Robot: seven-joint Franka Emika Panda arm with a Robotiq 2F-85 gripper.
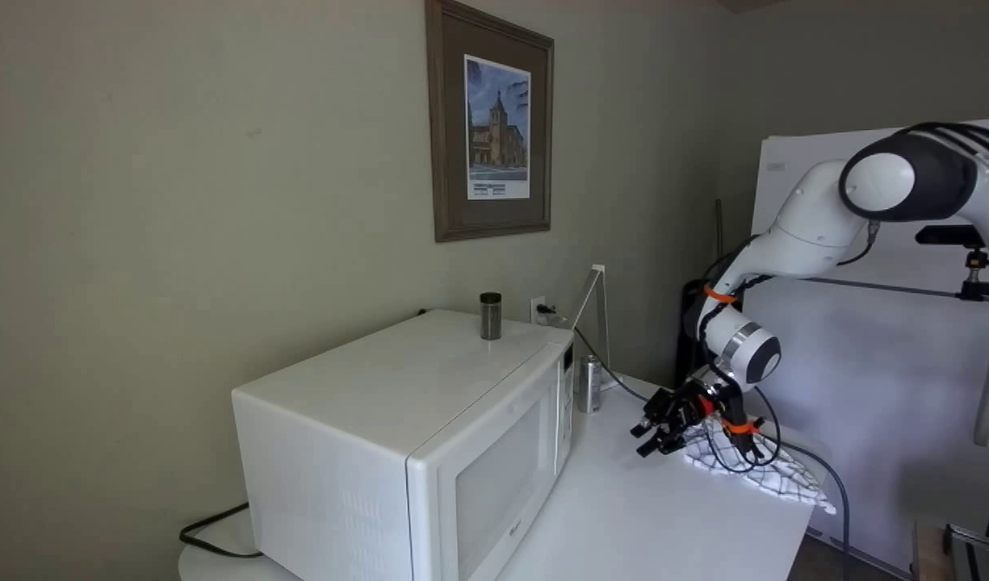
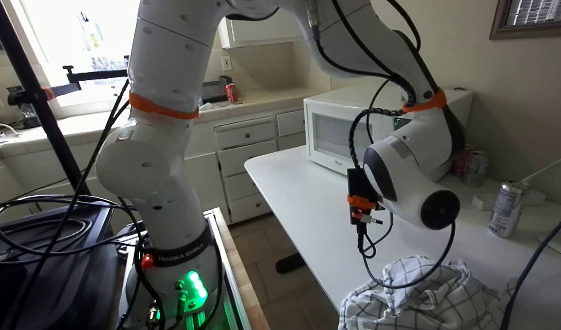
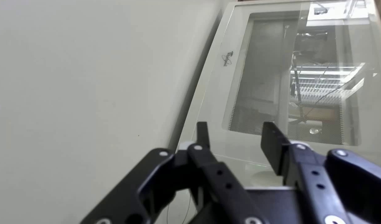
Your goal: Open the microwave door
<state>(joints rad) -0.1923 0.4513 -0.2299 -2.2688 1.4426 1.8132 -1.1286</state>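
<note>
Two words read plainly to me: FRANKA EMIKA, in pale capitals on the black band round my base. On the microwave, grey script with a ring through it marks the door just below the window; it looks like Whirlpool, though too blurred for me to vouch for every letter. Green characters glow on the microwave's display, partly behind my arm, so I cannot make them out. Out past the microwave's control panel, a silver can carries print too small to read. Past the microwave's opposite end, on the counter, a red can shows pale script, also unreadable. On the wall, higher than the microwave, the framed picture has a caption, again too small.

My jaws are spread, a gap showing between their tips. They hang low over the desk, off the microwave's control-panel end, on the side its door faces, with a stretch of desk between. In the wrist view the closed door lies ahead of them, part of it seen through the gap. A checked cloth lies on the desk, farther from the microwave than my jaws. A jar with a dark lid stands upright on top of the microwave.
</note>
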